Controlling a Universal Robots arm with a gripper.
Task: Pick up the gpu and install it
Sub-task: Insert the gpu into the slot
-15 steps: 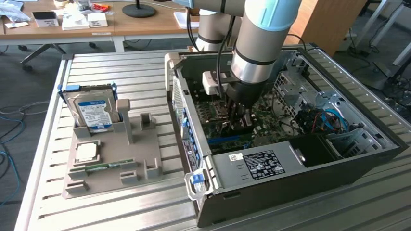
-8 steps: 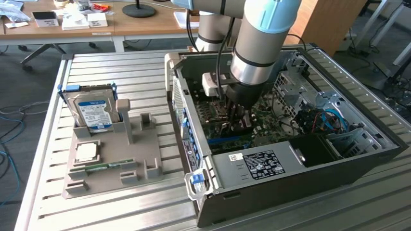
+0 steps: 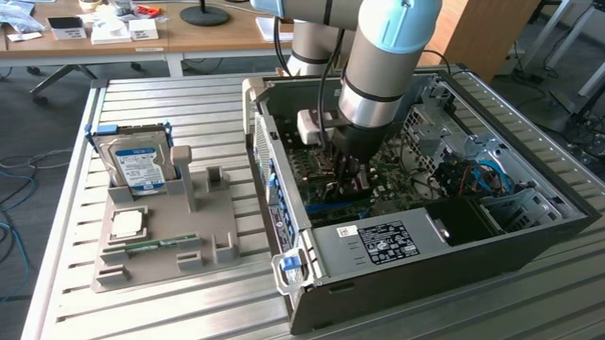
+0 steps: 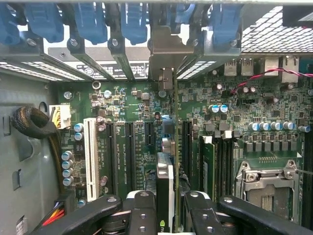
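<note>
Gpu held edge-on between the gripper's black fingers, jaws narrowed onto the card, fan face seen side-on in the wrist view. Hangs upright over the motherboard, lined up along the black expansion slots, silver end bracket reaching toward the rear slot openings under the blue retaining clips. Cannot tell whether the card edge already touches a slot or sits just above it. White PCI slot off to one side, empty CPU socket to the other.

Seen from outside: gripper deep inside the open computer case, arm coming down from above, power supply in the case's nearer end. Pickup judged done, card brought into the case; seating in the slot judged not yet finished, since the grip is not released.

Farther off on the slatted desk, toward the exterior view's left: grey parts holder with its tall card stand bare, blue-labelled hard drive standing, RAM stick lying flat.
</note>
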